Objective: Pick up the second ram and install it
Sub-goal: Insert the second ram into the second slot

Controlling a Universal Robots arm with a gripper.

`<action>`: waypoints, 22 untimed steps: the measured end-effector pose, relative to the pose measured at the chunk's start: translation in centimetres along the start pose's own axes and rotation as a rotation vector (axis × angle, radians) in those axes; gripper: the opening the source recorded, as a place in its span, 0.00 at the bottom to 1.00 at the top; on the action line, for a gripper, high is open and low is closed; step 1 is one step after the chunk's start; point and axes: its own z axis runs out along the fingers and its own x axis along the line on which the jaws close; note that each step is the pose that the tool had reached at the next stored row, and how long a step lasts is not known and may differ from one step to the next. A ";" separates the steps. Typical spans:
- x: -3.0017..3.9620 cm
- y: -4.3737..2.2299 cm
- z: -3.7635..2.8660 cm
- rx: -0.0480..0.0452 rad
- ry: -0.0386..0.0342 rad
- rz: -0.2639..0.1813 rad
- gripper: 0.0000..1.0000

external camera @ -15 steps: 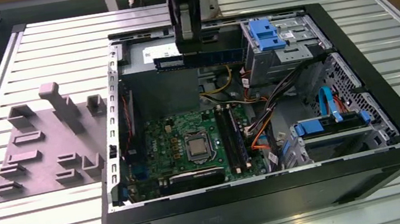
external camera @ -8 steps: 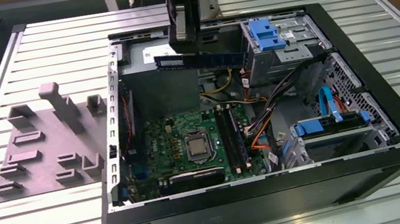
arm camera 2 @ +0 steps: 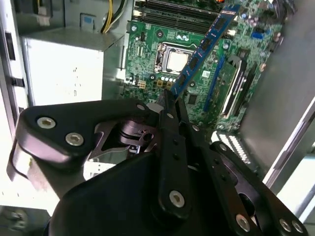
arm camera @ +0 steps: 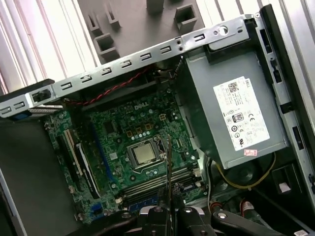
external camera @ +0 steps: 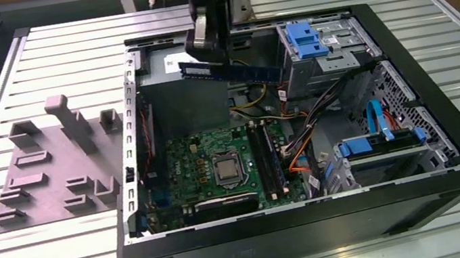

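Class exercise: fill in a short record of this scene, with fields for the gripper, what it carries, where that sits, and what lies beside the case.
gripper: gripper, shut on the second ram
held item: second ram, roughly level
position: above the open computer case, over the motherboard, not yet in a socket
beside case: grey moulded tray at the exterior view's left

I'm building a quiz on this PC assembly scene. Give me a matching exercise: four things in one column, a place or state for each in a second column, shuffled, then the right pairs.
Things:
1. second ram
2. grey moulded tray
3. processor socket
4. power supply

Places or states:
A. on the slatted table, outside the case, at the exterior view's left
B. held in the air above the open case, gripped between its ends
C. a grey metal box with a white label, inside the case
D. in the middle of the green motherboard

Pairs: 1-B, 2-A, 3-D, 4-C
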 end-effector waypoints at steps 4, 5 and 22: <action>0.00 0.00 0.06 0.0014 0.0019 0.072 0.14; 0.00 0.00 0.07 0.0017 0.0023 0.091 0.14; 0.01 0.01 0.32 0.0070 0.0095 0.376 0.14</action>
